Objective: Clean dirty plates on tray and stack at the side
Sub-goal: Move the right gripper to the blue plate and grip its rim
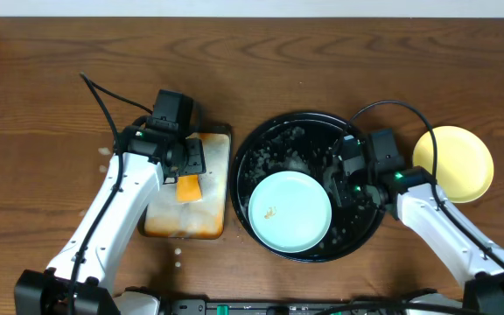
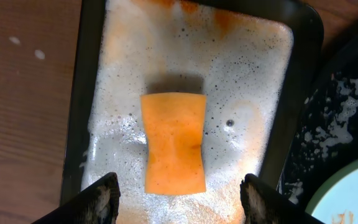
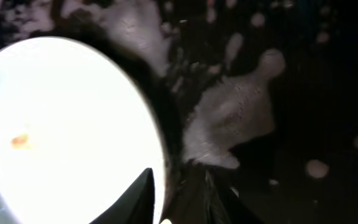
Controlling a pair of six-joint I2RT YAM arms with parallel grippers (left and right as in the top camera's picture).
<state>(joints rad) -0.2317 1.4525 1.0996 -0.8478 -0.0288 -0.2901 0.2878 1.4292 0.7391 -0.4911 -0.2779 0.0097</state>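
Plates, smooth, round: mint plate (image 1: 290, 212) inside foam-flecked black tray (image 1: 261, 157), yellow plate (image 1: 453, 164) right of it.
We see left gripper (image 2: 180, 183) wide apart over orange sponge (image 2: 173, 143); right gripper (image 1: 335, 182) astride mint rim, grip unclear.

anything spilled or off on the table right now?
Minor spill: white foam droplets sit on the wooden table left of the foamy pan, outside it. The mint plate in the black tray has an orange speck. Nothing looks askew or damaged.
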